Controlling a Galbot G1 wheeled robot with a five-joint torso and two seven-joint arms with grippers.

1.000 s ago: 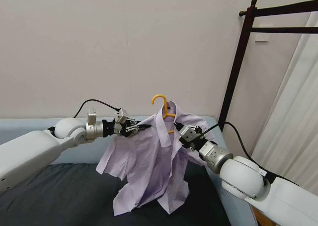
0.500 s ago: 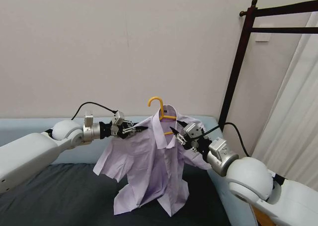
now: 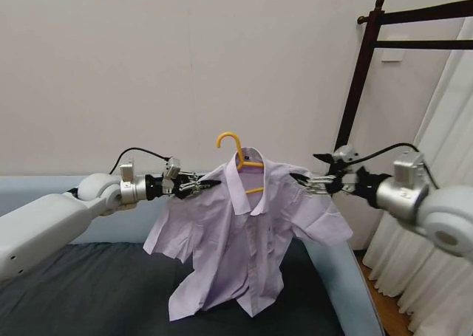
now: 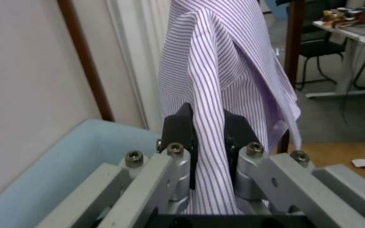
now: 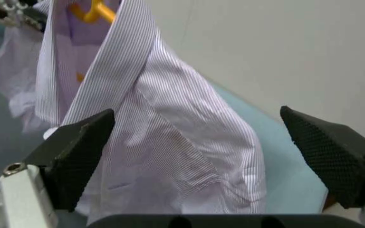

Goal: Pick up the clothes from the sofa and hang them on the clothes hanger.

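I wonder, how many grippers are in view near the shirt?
2: the left gripper is shut on the shirt at one shoulder; the right gripper stands open beside the other shoulder.

Light: bright, soft, even across the wall (image 3: 185, 55).
Shadows: faint, within the shirt (image 3: 244, 240) folds, 6 o'clock.
Edge distortion: wooden rack post (image 3: 355, 92) leans, 2 o'clock.

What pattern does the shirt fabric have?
The shirt has fine purple stripes on white, clearest in the left wrist view.
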